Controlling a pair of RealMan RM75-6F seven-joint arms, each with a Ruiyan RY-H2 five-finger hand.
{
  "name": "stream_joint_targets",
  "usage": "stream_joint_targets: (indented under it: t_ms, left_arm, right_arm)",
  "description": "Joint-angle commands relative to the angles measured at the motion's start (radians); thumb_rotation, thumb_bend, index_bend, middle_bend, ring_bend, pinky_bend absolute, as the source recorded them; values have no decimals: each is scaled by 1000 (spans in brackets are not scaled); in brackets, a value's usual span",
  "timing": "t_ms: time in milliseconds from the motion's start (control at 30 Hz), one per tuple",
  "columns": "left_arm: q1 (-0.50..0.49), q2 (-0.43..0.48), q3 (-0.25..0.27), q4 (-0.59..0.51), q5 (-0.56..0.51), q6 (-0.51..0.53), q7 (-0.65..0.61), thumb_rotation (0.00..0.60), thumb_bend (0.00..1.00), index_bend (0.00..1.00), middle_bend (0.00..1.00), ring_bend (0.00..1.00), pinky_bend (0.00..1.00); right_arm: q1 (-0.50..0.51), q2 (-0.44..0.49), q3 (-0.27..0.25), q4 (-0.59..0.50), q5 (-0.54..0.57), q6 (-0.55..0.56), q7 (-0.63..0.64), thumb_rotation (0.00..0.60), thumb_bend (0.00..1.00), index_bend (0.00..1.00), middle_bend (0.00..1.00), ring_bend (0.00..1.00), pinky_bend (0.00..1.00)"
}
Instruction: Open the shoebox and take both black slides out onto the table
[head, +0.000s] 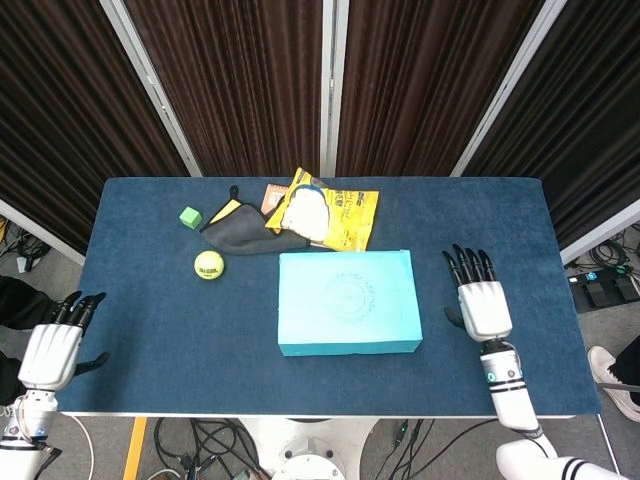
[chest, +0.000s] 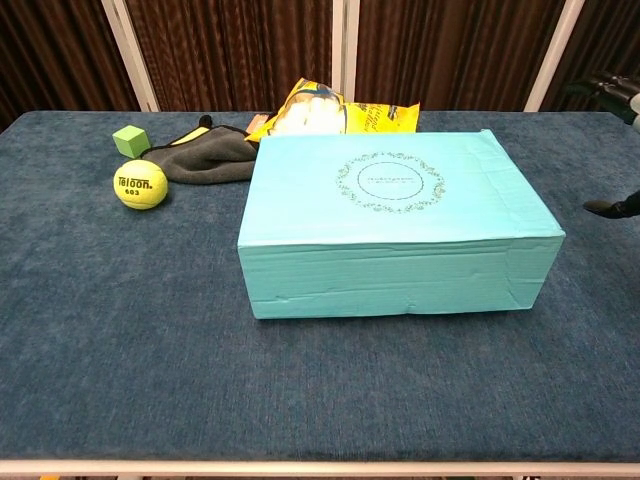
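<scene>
Tennis ball (chest: 140, 185) near green cube (chest: 129, 138); dark cloth (chest: 205, 158) beside both, touching yellow snack bag (chest: 322, 115). Blue table (chest: 120, 340).

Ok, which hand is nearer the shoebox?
Right. The right hand hovers just beside the shoebox; the left hand is far off at the table's left edge.
</scene>
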Motion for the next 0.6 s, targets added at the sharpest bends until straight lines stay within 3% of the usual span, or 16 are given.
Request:
stream_joint_targets:
  t_ms: [33, 433, 600]
  left_arm:
    - [0, -3, -1, 5, -2, -1, -4, 600, 0, 116, 172, 113, 321]
    - [1, -3, -4, 13, -3, 3, -13, 600, 0, 116, 172, 113, 321]
    - [0, -3, -4, 13, -2, 2, -14, 600, 0, 116, 173, 113, 321]
  right_arm:
    - [22, -20, 4, 18, -2, -14, 10, 600, 91, 0, 0, 0, 0]
    - [76, -46, -25, 22, -24, -53, 18, 600, 82, 0, 0, 0, 0]
    - [81, -43, -58, 6, -57, -54, 38, 600, 10, 0, 0, 0, 0]
